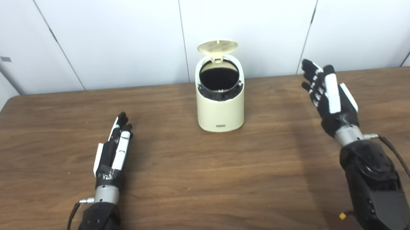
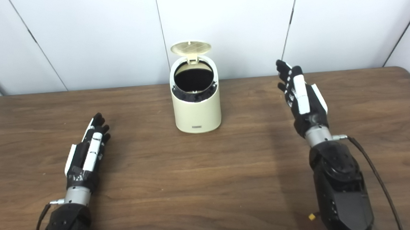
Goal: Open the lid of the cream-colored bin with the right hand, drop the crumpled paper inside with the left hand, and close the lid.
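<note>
The cream-colored bin point(image 1: 220, 111) stands on the brown table, near the back and centre. Its round lid point(image 1: 217, 46) is tipped up and back on its hinge, so the dark inside point(image 1: 219, 78) shows. My left hand point(image 1: 113, 150) lies low over the table at the front left, fingers straight, holding nothing. My right hand point(image 1: 328, 94) is raised to the right of the bin, well apart from it, fingers spread and empty. No crumpled paper shows in either view.
The wooden table point(image 1: 208, 184) runs across the whole view, with its back edge just behind the bin. White wall panels point(image 1: 118, 35) stand behind the table. A black cable point(image 1: 406, 172) trails from my right forearm.
</note>
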Controlling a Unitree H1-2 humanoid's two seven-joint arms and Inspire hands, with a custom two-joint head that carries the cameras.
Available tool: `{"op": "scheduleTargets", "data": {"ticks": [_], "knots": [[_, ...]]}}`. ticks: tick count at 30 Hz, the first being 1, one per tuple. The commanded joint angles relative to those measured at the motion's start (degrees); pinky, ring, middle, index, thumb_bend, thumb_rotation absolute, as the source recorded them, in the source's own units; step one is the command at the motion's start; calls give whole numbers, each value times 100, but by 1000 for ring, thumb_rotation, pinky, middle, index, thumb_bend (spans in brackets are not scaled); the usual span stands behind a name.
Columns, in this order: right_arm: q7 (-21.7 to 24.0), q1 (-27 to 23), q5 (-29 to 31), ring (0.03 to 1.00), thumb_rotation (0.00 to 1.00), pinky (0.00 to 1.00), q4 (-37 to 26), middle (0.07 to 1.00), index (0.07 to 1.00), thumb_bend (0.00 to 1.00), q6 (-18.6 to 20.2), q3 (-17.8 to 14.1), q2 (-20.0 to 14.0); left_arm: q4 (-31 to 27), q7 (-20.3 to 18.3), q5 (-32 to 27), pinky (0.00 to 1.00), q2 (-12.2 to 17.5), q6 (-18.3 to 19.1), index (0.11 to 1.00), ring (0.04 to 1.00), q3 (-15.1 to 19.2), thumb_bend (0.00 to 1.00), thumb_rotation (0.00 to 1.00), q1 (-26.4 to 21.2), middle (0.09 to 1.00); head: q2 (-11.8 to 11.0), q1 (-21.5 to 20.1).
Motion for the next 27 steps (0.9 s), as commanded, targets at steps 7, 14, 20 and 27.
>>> {"op": "scheduleTargets", "data": {"ticks": [7, 14, 20, 27], "knots": [[142, -722, -575, 943, 1000, 907, -380, 925, 859, 645, 108, 424, -217, 24, -48, 61, 999, 71, -156, 1000, 963, -93, 306, 679, 8, 979, -134, -40], [142, -1112, -1114, 935, 1000, 922, -386, 893, 845, 626, 211, 805, -166, 60, -17, 91, 983, 41, -166, 1000, 967, -125, 330, 666, 31, 982, -230, -26], [192, -1378, -1742, 920, 1000, 878, -295, 884, 847, 633, 156, 1148, -270, 212, -57, 133, 985, 82, -351, 1000, 966, -174, 290, 675, 27, 981, -301, -7], [272, -1722, -2231, 901, 1000, 802, -110, 904, 851, 640, 52, 1384, -354, 288, -68, 62, 983, 55, -426, 1000, 961, -186, 271, 647, 37, 974, -339, 9]]}}
